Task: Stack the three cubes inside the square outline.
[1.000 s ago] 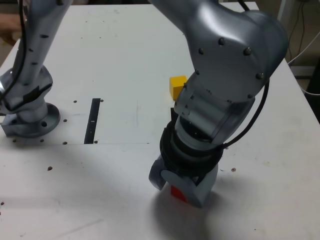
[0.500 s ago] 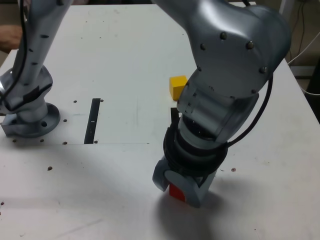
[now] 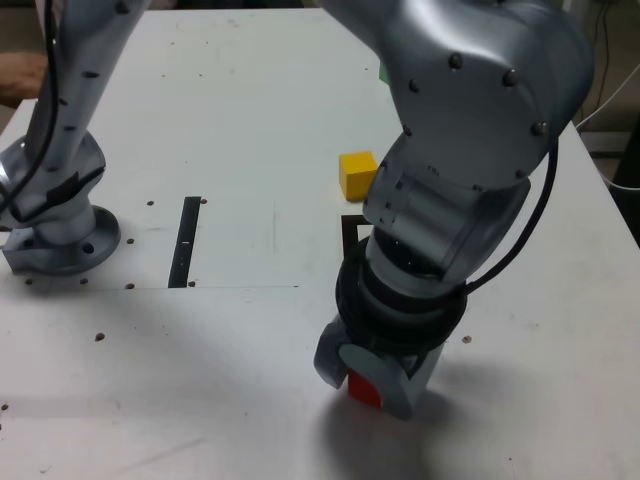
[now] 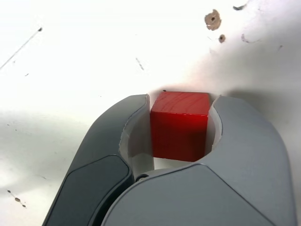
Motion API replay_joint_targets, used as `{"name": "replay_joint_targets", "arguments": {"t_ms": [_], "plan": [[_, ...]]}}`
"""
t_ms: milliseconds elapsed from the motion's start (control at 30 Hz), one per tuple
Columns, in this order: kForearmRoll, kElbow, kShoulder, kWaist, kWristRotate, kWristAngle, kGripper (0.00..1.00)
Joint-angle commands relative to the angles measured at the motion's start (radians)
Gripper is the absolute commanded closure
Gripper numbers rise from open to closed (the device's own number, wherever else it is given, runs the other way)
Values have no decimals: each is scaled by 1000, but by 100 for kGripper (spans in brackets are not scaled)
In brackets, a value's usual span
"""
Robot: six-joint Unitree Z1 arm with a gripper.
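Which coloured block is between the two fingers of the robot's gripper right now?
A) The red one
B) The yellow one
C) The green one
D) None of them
A: the wrist view shows the red block between the fingers of the gripper, while the yellow block sits apart on the table in the exterior view.
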Motion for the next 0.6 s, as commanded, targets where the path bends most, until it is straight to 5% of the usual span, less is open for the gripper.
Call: {"name": "replay_joint_targets", "arguments": {"t_ms": [0, 567], "plan": [[9, -11, -1, 10, -2, 4, 81], [27, 91, -157, 163, -47, 62, 80]]}}
